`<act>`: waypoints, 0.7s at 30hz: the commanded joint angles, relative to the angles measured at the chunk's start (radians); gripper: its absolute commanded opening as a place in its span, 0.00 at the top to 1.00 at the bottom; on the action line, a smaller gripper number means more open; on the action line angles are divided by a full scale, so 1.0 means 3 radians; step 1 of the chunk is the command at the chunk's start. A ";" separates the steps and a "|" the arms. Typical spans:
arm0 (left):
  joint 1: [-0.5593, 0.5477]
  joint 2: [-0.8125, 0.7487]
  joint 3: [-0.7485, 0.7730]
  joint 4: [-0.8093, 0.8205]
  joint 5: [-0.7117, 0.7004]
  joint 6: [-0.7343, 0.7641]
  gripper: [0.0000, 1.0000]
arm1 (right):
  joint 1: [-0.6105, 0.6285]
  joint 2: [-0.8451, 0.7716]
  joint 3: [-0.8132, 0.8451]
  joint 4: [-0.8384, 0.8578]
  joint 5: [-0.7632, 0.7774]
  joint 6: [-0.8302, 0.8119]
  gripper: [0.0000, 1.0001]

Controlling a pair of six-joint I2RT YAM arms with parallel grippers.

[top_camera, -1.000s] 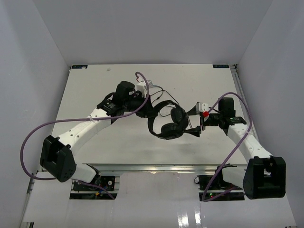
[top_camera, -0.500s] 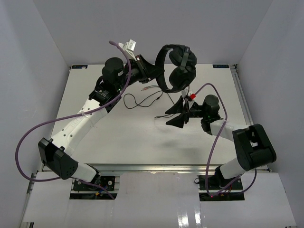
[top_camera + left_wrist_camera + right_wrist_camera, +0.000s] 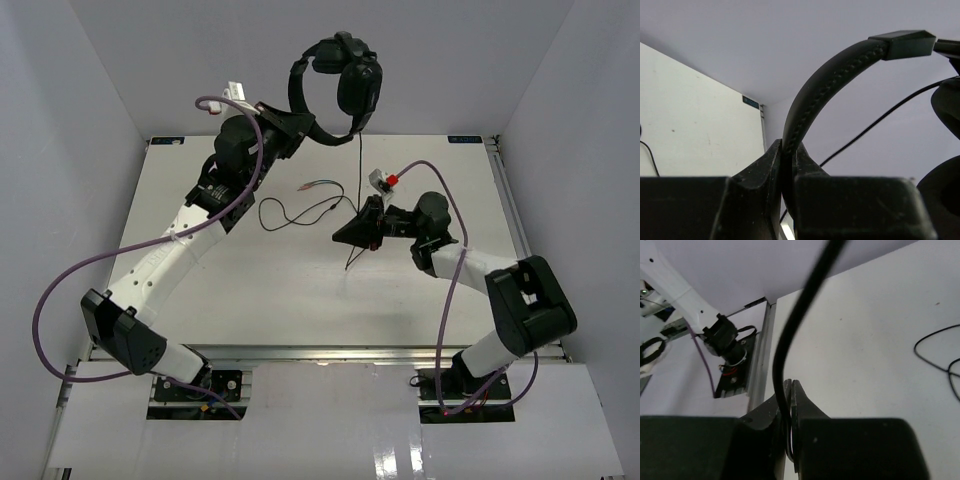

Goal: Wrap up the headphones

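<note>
Status: headphones [image 3: 357,86] up in the air, above the far edge of the table [image 3: 250,290], hung from the L arm. L gripper [image 3: 788,152] is clamped on the headband [image 3: 826,79], pinching it near its middle. Ear cups dangle off to the side. The cord [image 3: 359,165] drops straight from a cup down to the R gripper [image 3: 791,390], which sits well above mid-table. R wrist view: jaws closed tight on the strand, which runs up out of the pinch.

Progress: early. Both grabs are made, i.e. set lifted and cord caught. No wrap visible, no turns round headband or cups. The slack [image 3: 300,212] lies in loose curls on the table between the arms. Plug ends [image 3: 305,186] are toward the far side, prob. free, but too thin to be sure from the top cam.

Left to do, by my judgement: wind all the slack round the set, secure the plugs, set it down.

Containers: none in view, so no contents to note.
</note>
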 commanded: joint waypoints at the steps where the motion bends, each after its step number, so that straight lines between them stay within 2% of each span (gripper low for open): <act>1: 0.0013 0.0095 0.0440 -0.0442 -0.0813 -0.0305 1.00 | 0.0180 -0.0477 0.0283 -0.2119 0.0873 -0.2078 0.92; 5: 0.0023 0.0411 0.0711 -0.0696 -0.1340 -0.0015 1.00 | 0.0352 -0.0662 0.0540 -0.3150 0.1687 -0.2918 0.92; 9: 0.0029 0.0715 0.0807 -0.0713 -0.1576 0.0468 1.00 | 0.0508 -0.0616 0.1011 -0.4102 0.2403 -0.3531 0.92; 13: 0.0038 0.0828 0.0651 -0.0633 -0.1860 0.1017 1.00 | 0.0556 -0.0949 0.1049 -0.4338 0.2992 -0.3858 0.92; 15: 0.0056 0.0775 0.0364 -0.0360 -0.1888 0.1353 1.00 | 0.0552 -0.1117 0.1020 -0.4373 0.3207 -0.4017 0.92; 18: 0.0070 0.0685 0.0009 -0.0007 -0.1724 0.1635 1.00 | 0.0556 -0.1252 0.0994 -0.4446 0.3359 -0.4159 0.92; 21: 0.0070 0.0699 -0.0035 0.0027 -0.1597 0.1758 1.00 | 0.0574 -0.1362 0.0964 -0.4512 0.3304 -0.4318 0.92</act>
